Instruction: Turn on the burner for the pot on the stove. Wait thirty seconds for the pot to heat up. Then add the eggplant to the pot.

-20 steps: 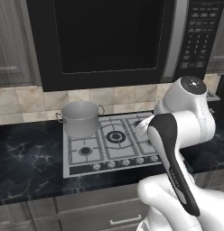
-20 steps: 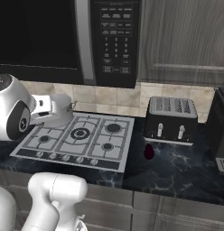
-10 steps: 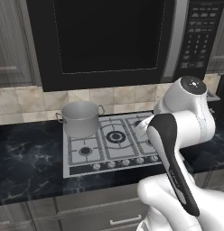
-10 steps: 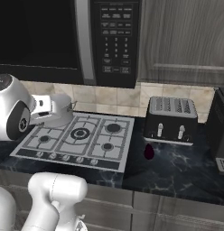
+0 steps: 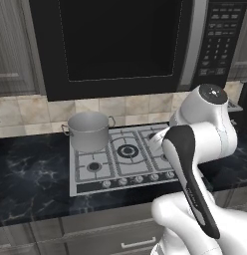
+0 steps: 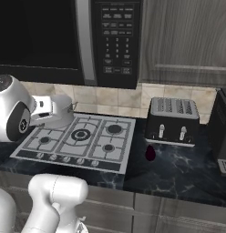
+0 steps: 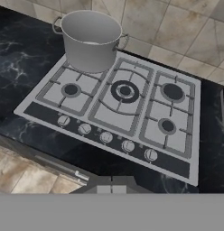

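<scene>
Pot [image 5: 88, 130] is sitting on the back-left burner of the stove [image 5: 145, 172] in the left base view, with the white arm [image 5: 195, 164] rising at the right and hiding part of the cooktop. Five knobs [image 5: 138, 179] are lining the front edge, close together, so the arm is risking a turn of the wrong one and heating a bare burner.

From the right base view, the eggplant [image 6: 150, 153] is lying on the dark table [image 6: 187, 173] just in front of the toaster [image 6: 173, 119], apart from the stove's right edge. Being small and rounded, it is likely to roll or slip when grabbed, and the toaster is crowding the approach.

Looking along the hand, the pincer [image 7: 112, 188] is hanging clenched and empty above the front of the stove, its tips barely showing. The knob row [image 7: 106, 137] is lying below; a clenched pincer coming down may only nudge a knob rather than turn it.
</scene>
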Controlling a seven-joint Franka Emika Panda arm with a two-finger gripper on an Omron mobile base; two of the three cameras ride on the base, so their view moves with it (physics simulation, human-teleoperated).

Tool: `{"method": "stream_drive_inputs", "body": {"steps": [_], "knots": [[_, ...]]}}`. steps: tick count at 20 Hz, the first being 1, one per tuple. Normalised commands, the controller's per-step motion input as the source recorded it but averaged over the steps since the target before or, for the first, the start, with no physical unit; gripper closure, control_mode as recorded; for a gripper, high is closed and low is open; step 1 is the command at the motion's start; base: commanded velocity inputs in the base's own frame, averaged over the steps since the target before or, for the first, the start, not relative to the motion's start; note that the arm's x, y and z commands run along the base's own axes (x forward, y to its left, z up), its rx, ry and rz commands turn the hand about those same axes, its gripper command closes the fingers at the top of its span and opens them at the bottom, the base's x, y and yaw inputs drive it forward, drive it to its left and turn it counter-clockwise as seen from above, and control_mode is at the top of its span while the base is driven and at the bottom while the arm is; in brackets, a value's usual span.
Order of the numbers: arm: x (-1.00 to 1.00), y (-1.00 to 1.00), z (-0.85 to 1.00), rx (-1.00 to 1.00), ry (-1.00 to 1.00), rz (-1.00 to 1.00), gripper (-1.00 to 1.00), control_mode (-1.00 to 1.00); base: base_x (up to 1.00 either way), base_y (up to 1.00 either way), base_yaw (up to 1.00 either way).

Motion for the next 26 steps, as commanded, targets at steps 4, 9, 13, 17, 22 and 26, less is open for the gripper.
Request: {"method": "stream_drive_inputs", "body": {"steps": [4, 9, 13, 17, 22, 26], "knots": [[0.0, -0.01, 0.0, 0.0, 0.0, 0.0, 1.0, -1.0, 0.0, 0.0, 0.0], [0.0, 0.0, 0.0, 0.0, 0.0, 0.0, 1.0, -1.0, 0.0, 0.0, 0.0], [0.0, 0.0, 0.0, 0.0, 0.0, 0.0, 1.0, -1.0, 0.0, 0.0, 0.0], [0.0, 0.0, 0.0, 0.0, 0.0, 0.0, 1.0, -1.0, 0.0, 0.0, 0.0], [0.0, 0.0, 0.0, 0.0, 0.0, 0.0, 1.0, -1.0, 0.0, 0.0, 0.0], [0.0, 0.0, 0.0, 0.0, 0.0, 0.0, 1.0, -1.0, 0.0, 0.0, 0.0]]}}
